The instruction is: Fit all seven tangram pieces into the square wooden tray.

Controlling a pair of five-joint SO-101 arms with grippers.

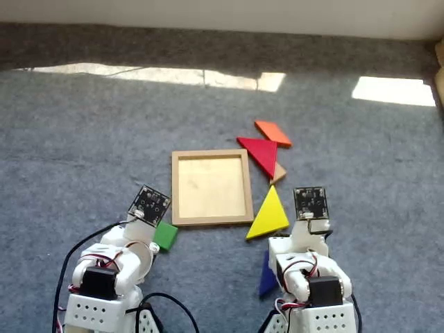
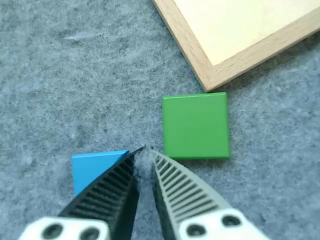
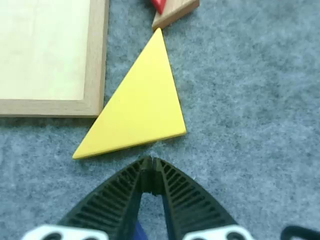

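Observation:
The square wooden tray (image 1: 211, 220) lies on grey carpet with nothing inside it; its corner (image 2: 212, 80) and frame (image 3: 95, 60) show in the wrist views. A green square (image 1: 165, 235) (image 2: 196, 126) sits just off the tray's near left corner. My left gripper (image 2: 145, 150) is shut, tips between the green square and a light blue triangle (image 2: 95, 167). A yellow triangle (image 1: 269, 214) (image 3: 137, 107) lies right of the tray. My right gripper (image 3: 150, 162) is shut just short of its near edge. Red (image 1: 261, 154), orange (image 1: 272, 132), natural wood (image 1: 279, 173) and dark blue (image 1: 266, 275) pieces lie nearby.
Both arm bases (image 1: 104, 291) (image 1: 312, 291) stand at the near edge of the carpet. Sunlight patches (image 1: 392, 90) fall across the far carpet. Open carpet stretches left of the tray and far right.

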